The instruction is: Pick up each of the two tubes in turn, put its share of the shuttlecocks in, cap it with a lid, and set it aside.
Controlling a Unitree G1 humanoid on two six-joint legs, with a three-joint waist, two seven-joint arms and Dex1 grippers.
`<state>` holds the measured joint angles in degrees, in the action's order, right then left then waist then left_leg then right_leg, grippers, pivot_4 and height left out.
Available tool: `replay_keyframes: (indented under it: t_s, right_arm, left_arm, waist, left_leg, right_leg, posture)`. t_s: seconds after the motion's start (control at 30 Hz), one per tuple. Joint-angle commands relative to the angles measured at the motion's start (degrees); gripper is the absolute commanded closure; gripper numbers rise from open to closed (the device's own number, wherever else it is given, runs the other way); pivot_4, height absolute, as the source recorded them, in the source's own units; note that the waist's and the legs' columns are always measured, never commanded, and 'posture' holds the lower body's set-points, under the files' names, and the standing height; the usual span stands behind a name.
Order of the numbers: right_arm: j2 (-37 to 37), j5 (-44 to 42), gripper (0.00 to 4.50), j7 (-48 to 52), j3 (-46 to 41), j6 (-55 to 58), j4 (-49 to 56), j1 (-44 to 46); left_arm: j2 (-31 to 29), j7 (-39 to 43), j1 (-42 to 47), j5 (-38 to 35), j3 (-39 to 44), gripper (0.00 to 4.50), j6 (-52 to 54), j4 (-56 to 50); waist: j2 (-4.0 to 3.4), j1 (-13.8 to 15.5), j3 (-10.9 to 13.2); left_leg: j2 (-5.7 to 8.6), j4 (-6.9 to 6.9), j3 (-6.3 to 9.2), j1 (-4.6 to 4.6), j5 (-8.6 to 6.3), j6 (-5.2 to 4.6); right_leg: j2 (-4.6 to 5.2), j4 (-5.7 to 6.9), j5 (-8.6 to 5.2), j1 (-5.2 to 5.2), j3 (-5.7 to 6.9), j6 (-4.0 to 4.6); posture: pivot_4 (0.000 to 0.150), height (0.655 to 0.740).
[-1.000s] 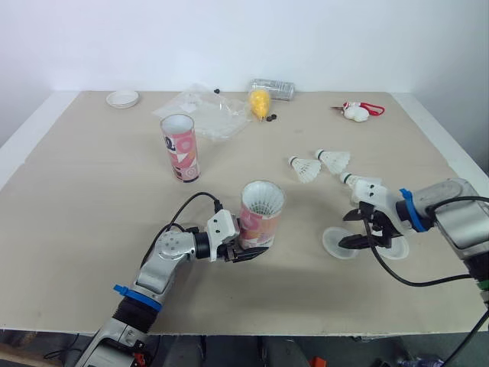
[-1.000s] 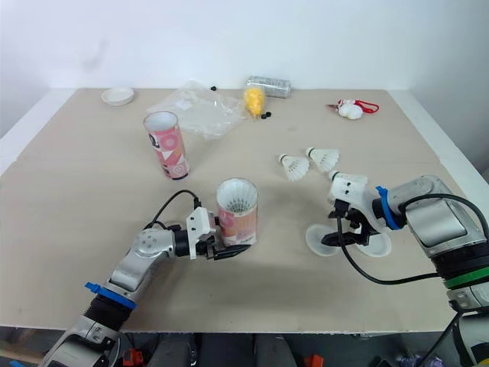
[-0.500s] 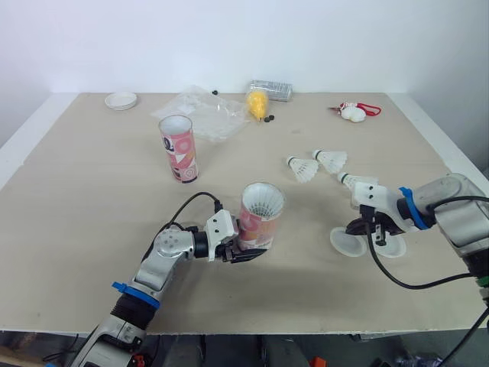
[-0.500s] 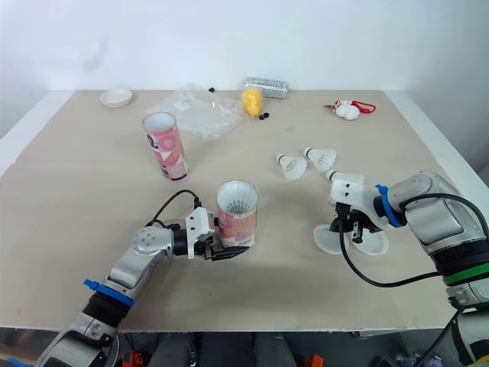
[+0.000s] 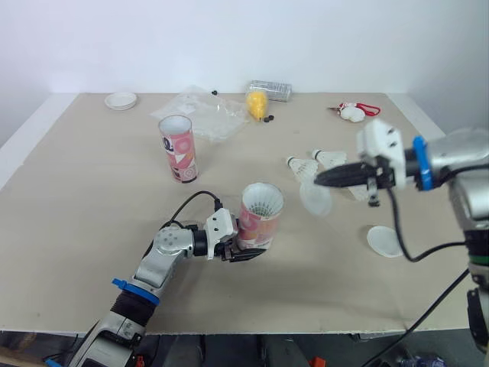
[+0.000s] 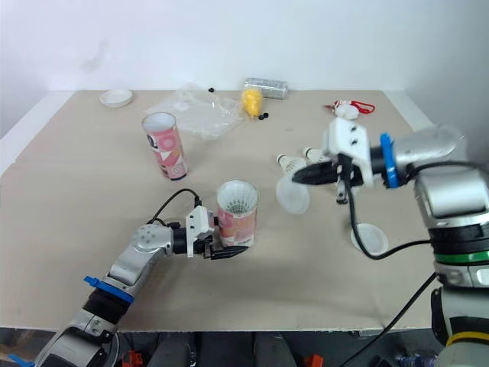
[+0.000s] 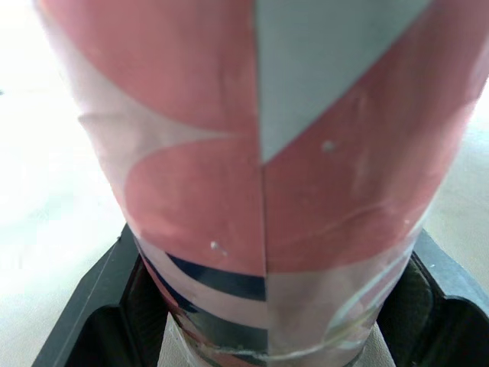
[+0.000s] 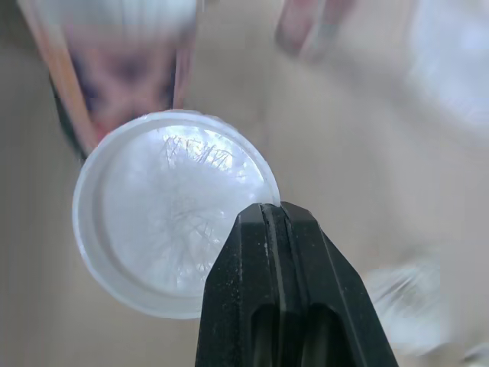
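A pink tube point(image 5: 260, 218) with shuttlecocks inside stands upright near the table's front, and my left gripper point(image 5: 249, 246) is shut around its lower part; the left wrist view has the tube point(image 7: 260, 168) between both fingers. My right gripper point(image 5: 318, 182) is shut on the rim of a translucent lid point(image 5: 315, 198), held in the air just right of the tube's mouth. In the right wrist view the lid point(image 8: 168, 206) hangs from the pinched fingertips. A second, open pink tube point(image 5: 178, 147) stands further back on the left. Two shuttlecocks point(image 5: 304, 168) point(image 5: 331, 158) lie behind the raised lid.
Another lid point(image 5: 383, 240) lies on the table at the right, and a small white one point(image 5: 121, 99) at the far left corner. A plastic bag point(image 5: 205, 111), a yellow object point(image 5: 260, 102), a clear container point(image 5: 271, 89) and a white-and-red item point(image 5: 355, 112) line the back.
My right gripper shut on one of the two lids at the right, then lifted it up and left toward the held tube. The other lid stayed on the table. My left arm held still.
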<state>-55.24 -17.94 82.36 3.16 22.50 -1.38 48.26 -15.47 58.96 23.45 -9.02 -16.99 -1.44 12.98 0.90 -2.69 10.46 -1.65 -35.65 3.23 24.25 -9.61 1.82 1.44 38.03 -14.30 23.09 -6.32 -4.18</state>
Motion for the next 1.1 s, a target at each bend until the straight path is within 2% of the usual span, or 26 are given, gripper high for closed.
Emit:
replay_keyframes:
  t_s: [0.03, 0.17, 0.37, 1.1]
  right_arm:
    - [-1.4, -1.8, 4.39, 2.5, -2.4, -1.9, -0.8, 5.6]
    - [0.1, -2.6, 4.39, 5.3, 0.2, -2.0, 1.4, 10.2]
    - [6.2, -0.8, 4.39, 5.0, 6.6, -2.7, 5.6, 14.4]
    - [13.3, 5.3, 4.39, 6.5, 12.4, -12.2, -1.2, 17.3]
  left_arm:
    - [-0.7, -0.1, -0.9, 1.8, -1.0, 1.41, 1.4, 4.3]
    - [-0.7, 0.1, -0.8, 1.8, -1.1, 1.41, 1.4, 4.6]
    - [-0.7, 0.2, -0.7, 2.0, -1.5, 1.41, 1.5, 5.0]
    - [-1.0, -0.7, -1.7, 2.2, -1.5, 1.41, 1.8, 4.1]
  waist:
    - [-0.02, 0.0, 0.0]
    - [-0.02, 0.0, 0.0]
    - [-0.06, -0.1, -0.1]
    - [-0.07, 0.0, -0.1]
  left_leg:
    - [0.00, 0.00, -0.02, 0.00, 0.00, 0.00]
    - [-0.01, 0.01, -0.02, -0.01, 0.00, 0.00]
    - [-0.02, 0.00, -0.04, -0.04, 0.00, 0.00]
    - [-0.05, 0.07, -0.04, -0.02, 0.01, 0.02]
  right_leg:
    - [0.01, 0.00, 0.00, 0.01, 0.00, 0.00]
    - [0.01, 0.00, 0.02, 0.03, 0.00, 0.02]
    - [0.02, 0.01, 0.08, 0.06, -0.01, 0.07]
    - [0.01, -0.01, 0.07, 0.08, 0.01, 0.10]
  posture:
    - [0.150, 0.7400]
    - [0.150, 0.7400]
    - [0.150, 0.7400]
    - [0.150, 0.7400]
